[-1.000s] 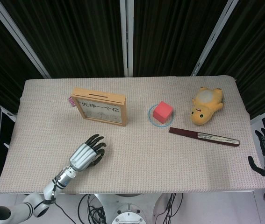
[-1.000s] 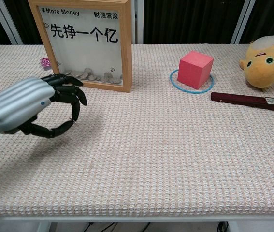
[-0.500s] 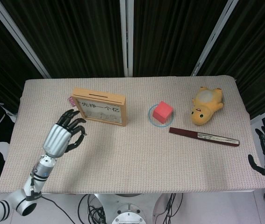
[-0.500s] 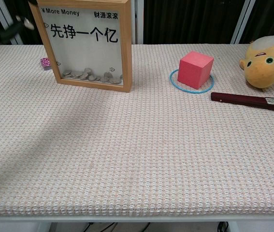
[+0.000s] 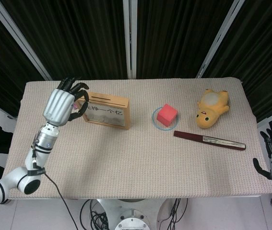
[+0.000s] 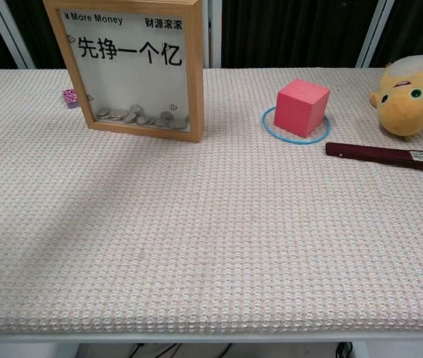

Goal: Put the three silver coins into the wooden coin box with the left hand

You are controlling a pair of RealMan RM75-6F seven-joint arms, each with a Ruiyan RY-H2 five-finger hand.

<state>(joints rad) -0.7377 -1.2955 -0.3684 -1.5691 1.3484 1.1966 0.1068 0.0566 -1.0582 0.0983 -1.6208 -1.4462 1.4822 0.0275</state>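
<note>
The coin box (image 5: 104, 110) stands left of the cube (image 5: 167, 115), which sits inside a ring (image 6: 270, 128); the plush toy (image 5: 211, 108) lies further right

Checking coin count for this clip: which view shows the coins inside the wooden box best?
The chest view: the coins lie behind the wooden coin box window. The head view shows only the box's front, coins indistinct.

Upright wooden coin box (image 6: 135, 68) holds silver coins (image 6: 133, 116).
</note>
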